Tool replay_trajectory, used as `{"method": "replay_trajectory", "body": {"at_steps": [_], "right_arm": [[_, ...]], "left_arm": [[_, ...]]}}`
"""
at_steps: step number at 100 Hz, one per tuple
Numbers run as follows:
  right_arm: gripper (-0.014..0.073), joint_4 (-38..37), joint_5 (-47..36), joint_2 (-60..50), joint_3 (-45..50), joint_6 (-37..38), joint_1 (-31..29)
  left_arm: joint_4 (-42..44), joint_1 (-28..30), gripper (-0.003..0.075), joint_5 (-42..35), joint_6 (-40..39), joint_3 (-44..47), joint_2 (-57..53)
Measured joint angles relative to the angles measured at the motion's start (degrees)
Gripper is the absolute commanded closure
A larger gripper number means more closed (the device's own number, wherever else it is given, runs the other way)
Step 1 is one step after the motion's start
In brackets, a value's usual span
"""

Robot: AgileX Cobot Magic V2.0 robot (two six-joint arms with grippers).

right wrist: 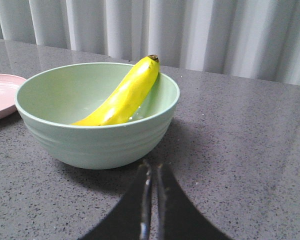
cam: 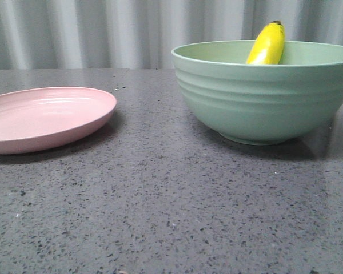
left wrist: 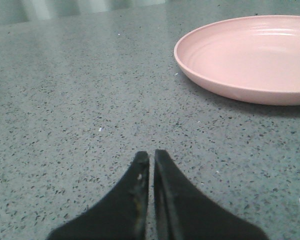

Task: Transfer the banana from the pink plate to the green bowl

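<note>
The yellow banana (cam: pixel 267 44) leans inside the green bowl (cam: pixel 263 97) at the right, its dark tip above the rim. In the right wrist view the banana (right wrist: pixel 122 95) lies in the bowl (right wrist: pixel 97 137), resting against its wall. The pink plate (cam: pixel 43 117) at the left holds nothing; it also shows in the left wrist view (left wrist: pixel 250 57). My left gripper (left wrist: pixel 152 154) is shut and empty, low over the table short of the plate. My right gripper (right wrist: pixel 153 165) is shut and empty, just in front of the bowl. Neither gripper shows in the front view.
The dark speckled stone table (cam: pixel 160 200) runs under everything. A pale pleated curtain (cam: pixel 103 31) hangs behind the table. An edge of the pink plate (right wrist: pixel 0 95) shows beside the bowl in the right wrist view.
</note>
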Motion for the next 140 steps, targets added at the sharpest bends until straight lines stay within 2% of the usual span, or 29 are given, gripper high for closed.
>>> {"method": "replay_trajectory", "body": {"at_steps": [42, 52, 61, 67, 83, 94, 120, 140], "right_arm": [[0.0665, 0.0, -1.94, 0.0, 2.46, 0.0, -0.3], [0.0665, -0.7, -8.26, 0.0, 7.81, 0.0, -2.32], [0.0665, -1.22, -18.89, 0.0, 13.44, 0.77, -6.31], [0.0665, -2.05, -26.37, 0.0, 16.49, 4.2, -9.53], [0.0665, -7.56, -33.16, 0.0, 16.63, 12.35, -15.53], [0.0665, -8.61, -29.88, 0.0, 16.63, 13.65, -16.68], [0.0665, -5.52, -10.39, 0.0, 16.63, 10.72, -16.66], [0.0665, -4.91, -8.12, 0.0, 16.63, 10.26, -16.66]], "left_arm": [[0.13, 0.0, 0.0741, 0.0, -0.04, 0.0, 0.0], [0.13, 0.0, 0.0741, 0.0, -0.04, 0.0, 0.0], [0.13, 0.0, 0.0741, 0.0, -0.04, 0.0, 0.0], [0.13, 0.0, 0.0741, 0.0, -0.04, 0.0, 0.0], [0.13, 0.0, 0.0741, 0.0, -0.04, 0.0, 0.0], [0.13, 0.0, 0.0741, 0.0, -0.04, 0.0, 0.0], [0.13, 0.0, 0.0741, 0.0, -0.04, 0.0, 0.0], [0.13, 0.0, 0.0741, 0.0, -0.04, 0.0, 0.0]]}}
